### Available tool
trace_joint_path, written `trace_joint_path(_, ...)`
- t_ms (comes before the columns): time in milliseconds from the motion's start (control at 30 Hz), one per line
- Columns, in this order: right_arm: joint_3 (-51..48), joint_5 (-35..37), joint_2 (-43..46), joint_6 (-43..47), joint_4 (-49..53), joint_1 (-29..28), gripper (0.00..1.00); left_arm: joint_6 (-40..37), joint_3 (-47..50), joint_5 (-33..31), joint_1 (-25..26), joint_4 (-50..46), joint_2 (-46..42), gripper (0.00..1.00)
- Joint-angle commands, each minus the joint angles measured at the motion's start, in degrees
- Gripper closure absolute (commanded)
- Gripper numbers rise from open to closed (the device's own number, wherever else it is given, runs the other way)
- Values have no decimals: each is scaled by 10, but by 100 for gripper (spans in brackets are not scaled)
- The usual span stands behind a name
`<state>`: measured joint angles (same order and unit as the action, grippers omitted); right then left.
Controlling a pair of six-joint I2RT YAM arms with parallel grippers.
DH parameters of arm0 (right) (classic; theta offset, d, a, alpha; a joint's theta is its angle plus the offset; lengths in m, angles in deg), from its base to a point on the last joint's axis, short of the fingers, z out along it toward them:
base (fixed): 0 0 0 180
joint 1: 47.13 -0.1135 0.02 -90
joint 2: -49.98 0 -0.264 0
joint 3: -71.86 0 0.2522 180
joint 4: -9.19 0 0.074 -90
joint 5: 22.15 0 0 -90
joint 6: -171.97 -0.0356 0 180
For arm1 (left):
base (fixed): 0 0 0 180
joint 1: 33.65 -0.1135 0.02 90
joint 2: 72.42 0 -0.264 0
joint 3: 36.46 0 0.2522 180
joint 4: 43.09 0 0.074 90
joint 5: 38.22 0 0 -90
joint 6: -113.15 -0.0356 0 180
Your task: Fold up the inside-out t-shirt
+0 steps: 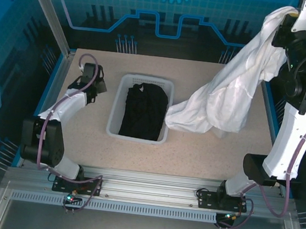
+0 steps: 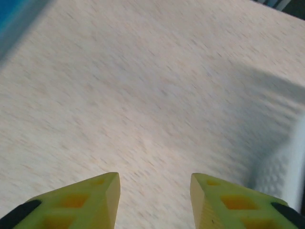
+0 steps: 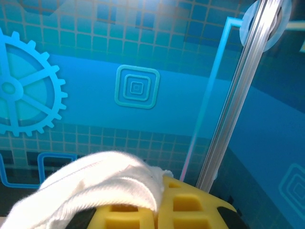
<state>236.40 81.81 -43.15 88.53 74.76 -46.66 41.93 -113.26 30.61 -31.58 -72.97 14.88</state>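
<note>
The inside-out t-shirt [image 1: 227, 95] hangs on your right side, a white wrinkled drape running from high at the back right down to the table [image 1: 204, 153]. Starting at the left, the left gripper [image 1: 94, 83] sits low over the bare tabletop near the left edge. Its wrist view shows its yellow fingers [image 2: 95, 200] apart with nothing between them, only blurred speckled table [image 2: 143, 95] below. A pale shape [image 2: 286, 162] is cut off at that view's right edge, and you cannot tell what it is. Next comes the white basket [image 1: 118, 105], standing in the middle with a crumpled black garment [image 1: 145, 111] inside. The garment's folds are too dark to make out. The t-shirt's lower end lies bunched on the table just beside the basket's right wall; whether it touches the wall is unclear. The bunched cloth hides which part is sleeve, collar or hem. At the far right, the raised right gripper [image 1: 288, 30] is clamped on the shirt's top end. In its wrist view the t-shirt [image 3: 95, 176] covers the left yellow finger of the right gripper [image 3: 161, 195], hiding that tip, and the fingers meet with no gap.
</note>
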Motion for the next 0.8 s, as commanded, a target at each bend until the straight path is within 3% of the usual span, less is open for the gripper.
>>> trace_joint_path(0, -31, -11, 13, 14, 12, 11, 100, -31, -21, -23, 37, -56, -45, 47)
trace_joint_path(100, -136, -104, 32, -13, 14, 12, 100, 1, 32, 65, 150, 2, -114, 40)
trace_joint_path(167, -246, -160, 45, -38, -10, 11, 100, 37, 42, 122, 239, 24, -110, 37)
trace_joint_path(267, -400, -200, 64, -73, -67, 5, 95, 42, -9, 123, 339, -14, -47, 33)
trace_joint_path(300, -453, -210, 73, -83, -96, 2, 90, 31, -25, 118, 362, -21, -28, 33)
trace_joint_path(367, -564, -228, 88, -107, -160, -4, 69, 24, -61, 106, 402, -37, 17, 31)
trace_joint_path(467, -656, -227, 79, -129, -203, -7, 44, 23, -98, 107, 427, -45, 75, 30)
trace_joint_path(533, -682, -225, 70, -134, -210, -7, 36, 17, -126, 112, 430, -53, 111, 31)
trace_joint_path(767, -738, -210, 91, -124, -223, -8, 32, -36, -222, 92, 433, -97, 233, 44)
